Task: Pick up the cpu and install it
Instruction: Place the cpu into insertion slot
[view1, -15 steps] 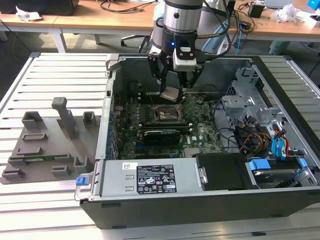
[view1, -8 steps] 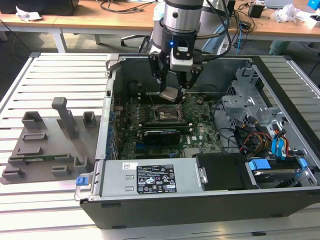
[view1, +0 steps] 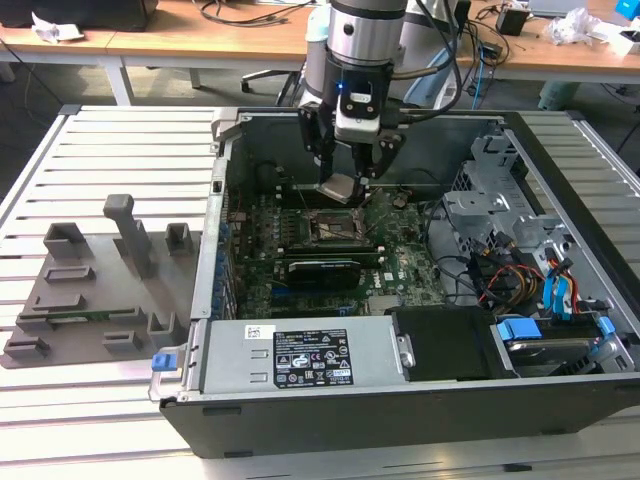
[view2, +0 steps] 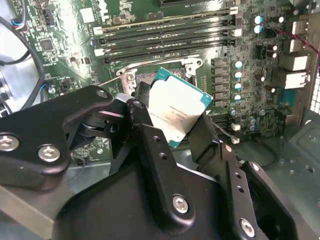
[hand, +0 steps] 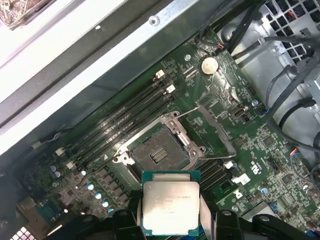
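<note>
My gripper is shut on the cpu, a small square chip with a silvery top and a green rim. It hangs inside the open computer case, a little above the motherboard. In the first wrist view the cpu sits between my black fingers, just short of the open socket, whose metal bracket is swung open. In the second wrist view the cpu shows tilted, pinched by its edges between the fingers.
The case lies open on a slatted table. A black expansion card lies near the socket, with memory slots beside it. Drive cage and cables fill the exterior view's right. A grey fixture tray lies to the left.
</note>
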